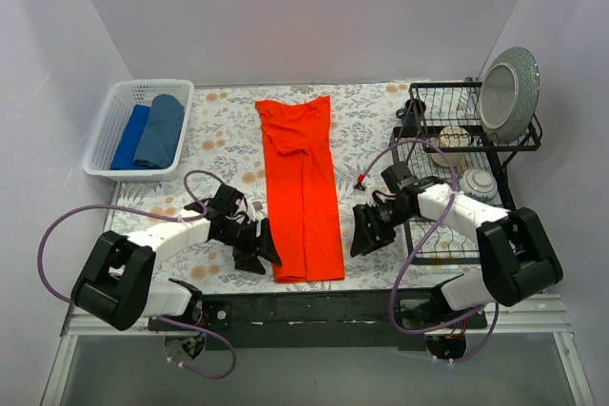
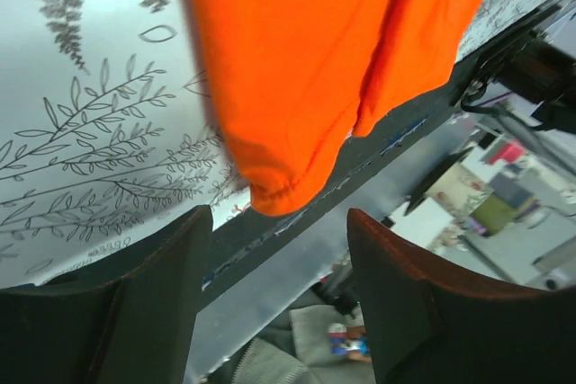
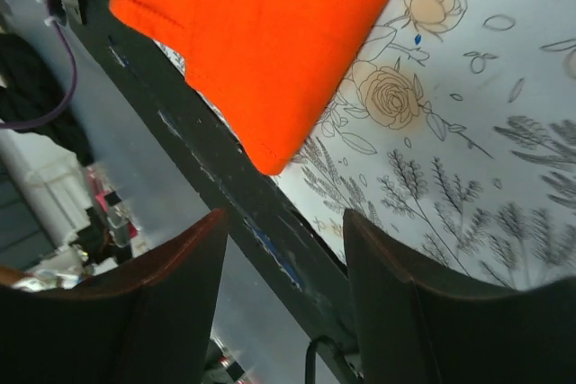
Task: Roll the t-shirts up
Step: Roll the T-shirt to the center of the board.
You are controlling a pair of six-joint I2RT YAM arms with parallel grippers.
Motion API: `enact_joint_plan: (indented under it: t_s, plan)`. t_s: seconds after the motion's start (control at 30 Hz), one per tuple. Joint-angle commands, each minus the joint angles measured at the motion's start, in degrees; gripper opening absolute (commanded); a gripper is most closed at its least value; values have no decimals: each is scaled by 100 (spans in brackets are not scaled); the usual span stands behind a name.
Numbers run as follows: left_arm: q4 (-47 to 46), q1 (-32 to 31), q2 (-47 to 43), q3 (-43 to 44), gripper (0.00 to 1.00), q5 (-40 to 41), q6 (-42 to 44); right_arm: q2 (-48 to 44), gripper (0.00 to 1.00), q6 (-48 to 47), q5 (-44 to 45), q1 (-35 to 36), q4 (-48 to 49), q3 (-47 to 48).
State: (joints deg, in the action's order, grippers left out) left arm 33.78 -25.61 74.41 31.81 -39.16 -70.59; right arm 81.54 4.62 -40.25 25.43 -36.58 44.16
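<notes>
The orange-red t-shirt [image 1: 303, 187] lies folded into a long narrow strip down the middle of the floral cloth, its hem at the table's near edge. My left gripper [image 1: 259, 252] is open and empty just left of the hem; the left wrist view shows the hem corner [image 2: 297, 87] ahead of its fingers [image 2: 153, 303]. My right gripper [image 1: 365, 235] is open and empty just right of the strip; the right wrist view shows the other hem corner [image 3: 261, 51]. The royal blue t-shirt [image 1: 130, 136] and teal-blue t-shirt [image 1: 160, 130] lie rolled in a white basket [image 1: 107, 125].
A black wire dish rack [image 1: 466, 164] at the right holds a grey plate [image 1: 506, 94] and bowls [image 1: 479, 183]. The dark table edge [image 1: 304, 303] runs just below the hem. White walls close in the back and sides.
</notes>
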Motion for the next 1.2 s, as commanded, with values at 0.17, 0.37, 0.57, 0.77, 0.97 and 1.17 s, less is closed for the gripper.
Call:
enact_joint_plan:
  t_s: [0.17, 0.37, 0.57, 0.77, 0.97, 1.17]
  plan:
    - [-1084, 12, 170, -597, 50, -303, -895, 231, 59, 1225, -633, 242, 1846, -1040]
    - [-1286, -59, 311, -729, 35, -338, -1036, 196, 57, 1681, -370, 769, 2304, -1278]
    - [-1383, -260, 407, -826, 30, -259, -1150, 231, 56, 1981, -106, 902, 2410, -1577]
    - [-1261, -261, 469, -808, 9, -93, -1151, 275, 56, 2359, 157, 981, 2656, -1841]
    - [-1128, -261, 399, -729, 0, 92, -1107, 486, 54, 2754, 193, 1043, 3130, -1920]
    - [-1093, -261, 311, -703, 0, 136, -1080, 583, 51, 2860, 290, 1122, 3192, -1981]
